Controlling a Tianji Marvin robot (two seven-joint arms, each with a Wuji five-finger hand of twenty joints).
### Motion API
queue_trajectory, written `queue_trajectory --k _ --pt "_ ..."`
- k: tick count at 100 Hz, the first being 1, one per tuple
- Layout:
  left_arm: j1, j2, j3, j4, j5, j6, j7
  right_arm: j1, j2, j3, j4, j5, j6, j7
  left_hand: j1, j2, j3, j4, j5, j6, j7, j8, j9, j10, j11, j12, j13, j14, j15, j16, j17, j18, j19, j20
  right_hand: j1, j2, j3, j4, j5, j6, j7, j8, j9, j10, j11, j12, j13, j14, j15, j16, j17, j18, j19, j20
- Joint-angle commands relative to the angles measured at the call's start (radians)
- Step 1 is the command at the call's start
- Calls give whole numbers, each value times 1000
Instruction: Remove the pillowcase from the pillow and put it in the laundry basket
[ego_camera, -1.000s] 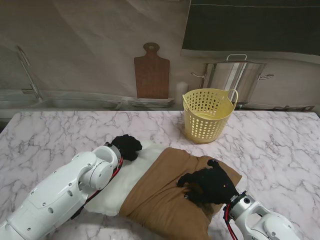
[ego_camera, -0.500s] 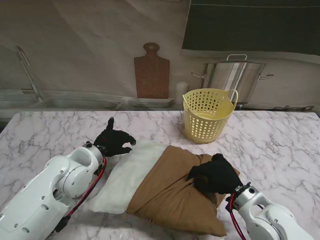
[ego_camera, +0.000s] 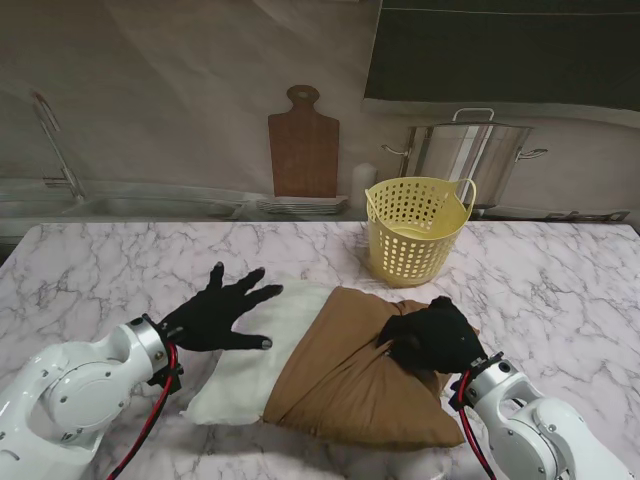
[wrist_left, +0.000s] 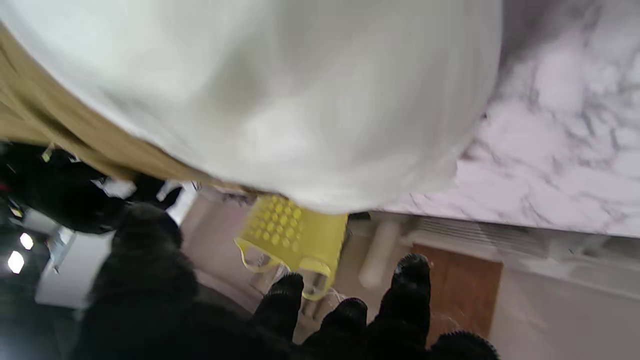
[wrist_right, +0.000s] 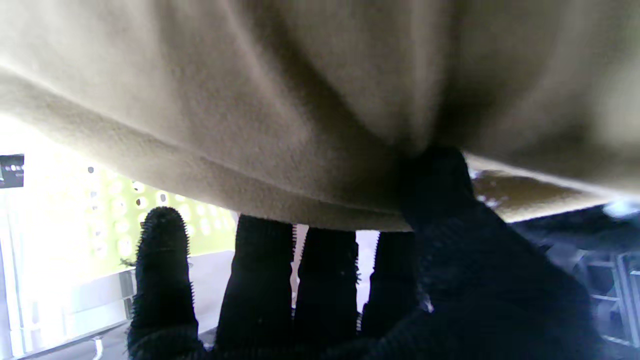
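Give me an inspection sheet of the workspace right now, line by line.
Surface: marble table, white with grey veins.
Job's things: brown pillowcase still covering part of the white pillow; yellow laundry basket upright, farther from me.
Clutter: nothing seen.
Grippers: left hand open, fingers spread beside the pillow; right hand shut on the pillowcase.
Cables: red cable along the left wrist.
Surroundings: wooden cutting board, steel stockpot, sink faucet.

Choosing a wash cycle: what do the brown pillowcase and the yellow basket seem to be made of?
Brown pillowcase: looks like soft matte woven cloth, maybe cotton; it folds and creases. Yellow basket: seemingly glossy moulded plastic, with regular holes in its wall.
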Motion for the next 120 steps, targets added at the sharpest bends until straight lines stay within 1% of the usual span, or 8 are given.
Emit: queue_trajectory --k 1,13,29,43,67,81,98,120 --pt "17 23 -1 -6 -3 -1 -18 25 -7 -4 8 16 24 17 -73 -61 -13 -24 -56 13 -36 -93 -38 4 -11 -19 -49 42 -21 -36 -11 52 1142 -44 126 53 140 59 57 -30 69 55 40 12 88 38 39 -33 46 20 -11 9 2 5" --pt "25 39 -12 -7 -28 -21 -95 57 -8 -22 21 38 69 36 -96 -187 -12 -22 -55 19 -48 -186 -38 7 -11 -19 -76 55 -29 -56 14 61 1081 -59 128 47 150 63 58 -11 68 52 41 25 95 41 47 -21 59 25 -4 16 12 12" --pt "-6 51 26 21 -33 -8 -155 91 -8 -48 37 48 117 56 -53 -240 2 -19 -52 60 -35 -213 -35 51 -9 -19 -44 51 -10 -62 76 1 1073 -40 129 44 159 66 58 6 66 47 42 33 101 41 52 -12 68 28 -3 21 15 16" --pt "-63 50 105 79 -6 12 -139 104 -8 -62 48 58 132 65 55 -271 11 -6 -52 155 -12 -91 98 99 3 6 67 -28 19 -54 125 -72 1199 19 128 43 163 66 58 10 64 45 42 36 102 39 52 -8 71 29 -2 23 14 19" --pt "-176 47 242 176 9 114 -131 99 -9 -65 54 67 118 58 295 -241 29 30 35 202 43 42 318 -8 62 78 240 -135 62 -27 183 -157 1456 16 128 44 164 66 58 9 62 44 42 37 103 38 54 -9 72 28 0 24 13 22" --pt "-246 44 321 243 -8 181 -126 93 -9 -62 57 76 93 56 329 -155 16 13 143 124 114 126 426 -86 113 121 304 -167 75 -8 212 -183 1535 25 127 44 164 65 59 8 61 45 43 35 104 38 58 -8 74 28 9 21 17 25" --pt "-346 44 431 336 -42 252 -137 82 -7 -54 62 79 70 61 418 -41 12 -4 211 -76 133 174 467 -174 124 127 325 -159 75 7 208 -172 1568 46 128 46 166 64 62 5 62 47 44 37 109 41 72 -4 81 30 34 18 39 38" --pt "-415 52 514 391 -53 291 -179 46 -4 -15 62 64 61 68 491 -6 9 -4 251 -159 132 168 476 -193 127 129 323 -155 69 13 197 -167 1570 59 128 45 170 63 70 5 67 56 46 39 120 51 84 -3 90 34 65 9 75 59"
